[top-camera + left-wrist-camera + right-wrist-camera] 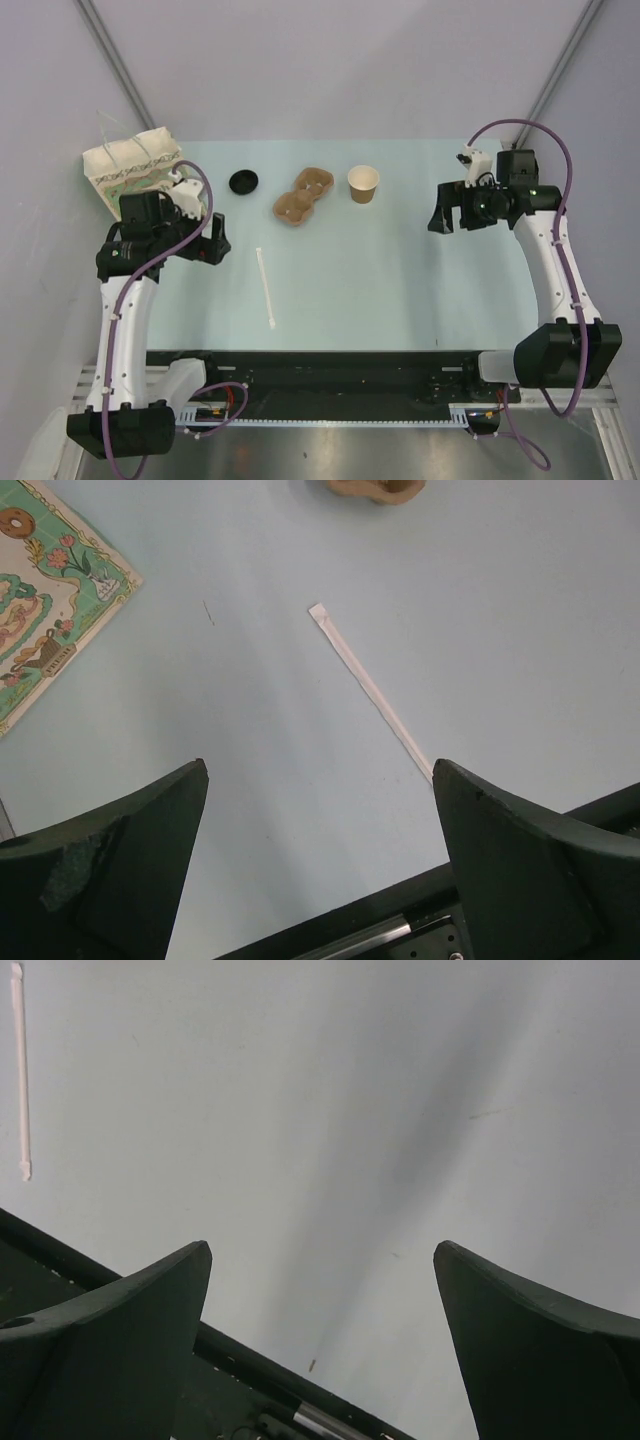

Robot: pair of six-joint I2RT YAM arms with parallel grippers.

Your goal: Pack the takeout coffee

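Observation:
The takeout coffee cup point(363, 183), tan paper with a white inside, stands upright and uncovered at the back middle of the table. Its round black lid point(243, 181) lies apart from it, to the left. My left gripper point(213, 241) hangs open over the left side of the table, nothing between its fingers point(150, 850). My right gripper point(446, 212) is open too, to the right of the cup and apart from it. Its wrist view shows only bare table between the fingers point(530, 1320).
A brown two-hole pulp carrier point(303, 196) lies between lid and cup; its edge point(375, 488) shows in the left wrist view. A white stir stick point(266, 287) point(370, 688) point(19, 1070) lies at the front left of the table. A patterned paper bag point(132, 165) point(45, 600) lies at the back left.

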